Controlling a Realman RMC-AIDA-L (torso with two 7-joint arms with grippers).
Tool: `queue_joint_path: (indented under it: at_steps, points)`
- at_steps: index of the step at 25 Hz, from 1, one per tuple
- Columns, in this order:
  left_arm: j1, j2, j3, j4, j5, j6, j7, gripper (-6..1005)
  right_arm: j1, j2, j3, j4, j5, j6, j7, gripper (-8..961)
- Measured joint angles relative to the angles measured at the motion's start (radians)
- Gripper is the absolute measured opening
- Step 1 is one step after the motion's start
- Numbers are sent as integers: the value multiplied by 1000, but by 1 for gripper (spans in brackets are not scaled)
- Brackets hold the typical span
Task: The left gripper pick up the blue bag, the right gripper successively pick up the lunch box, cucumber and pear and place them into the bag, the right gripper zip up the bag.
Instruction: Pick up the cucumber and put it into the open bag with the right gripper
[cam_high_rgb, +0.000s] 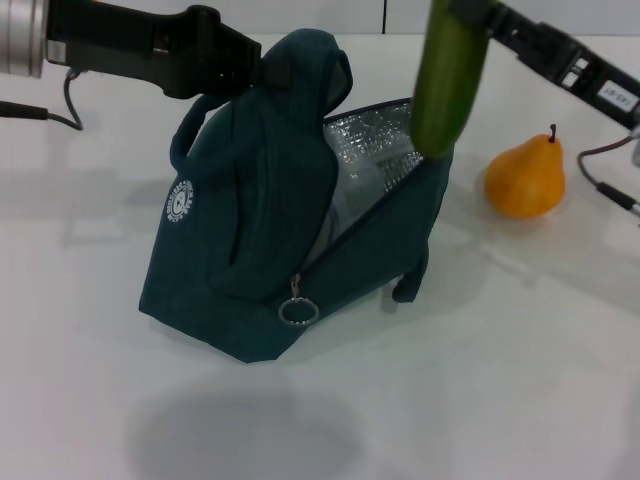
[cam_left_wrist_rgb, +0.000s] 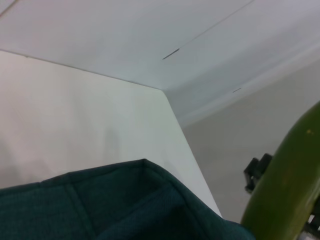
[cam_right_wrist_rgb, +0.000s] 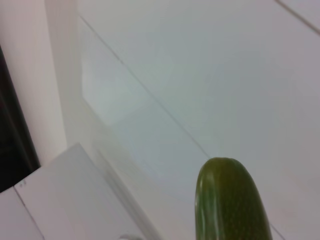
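On the white table (cam_high_rgb: 420, 400), nearest the camera in the head view, the round metal zipper ring (cam_high_rgb: 298, 311) was seen hanging at the lower front seam of the blue bag (cam_high_rgb: 250, 250). The bag stood tilted, its base on the table and its mouth spread toward the robot's right, so that the silver foil lining (cam_high_rgb: 375, 145) was exposed. A small white round logo (cam_high_rgb: 180, 201) was shown on the bag's left flank.

Farther back, the bag's upper part was held up by the left gripper (cam_high_rgb: 262, 70), whose fingers were pressed together on the fabric at the top of the bag, near the handle; the black arm and silver wrist were stretched in from the upper left. In the left wrist view the teal fabric (cam_left_wrist_rgb: 125, 200) was seen close beneath the camera.

Above the open mouth, the cucumber (cam_high_rgb: 447, 80) was held nearly upright, its lower end just over the bag's right rim beside the foil lining. Its middle was pinched by the right gripper (cam_high_rgb: 462, 8) at the top edge of the head view, so the cucumber stuck out both above and below that pincer. The rounded free tip of the cucumber (cam_right_wrist_rgb: 227, 200) was caught in the right wrist view.

The pear (cam_high_rgb: 525, 178) was left standing on the table to the right of the bag, apart from it.
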Motion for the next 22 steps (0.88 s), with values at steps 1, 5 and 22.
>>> queue_joint_path:
  at_steps: [1,5,22]
  points:
    - [0,0,0,0,0,0,0,46,9,0,-6,12,-3,10,-17,652]
    - [1,-1,2,0,-1,0,1,46,60,0,-32,74,-5,51,-103,655]
    - [14,-4,0,0,5,0,17,47,150,0,-50,235,-44,105,-329,671]
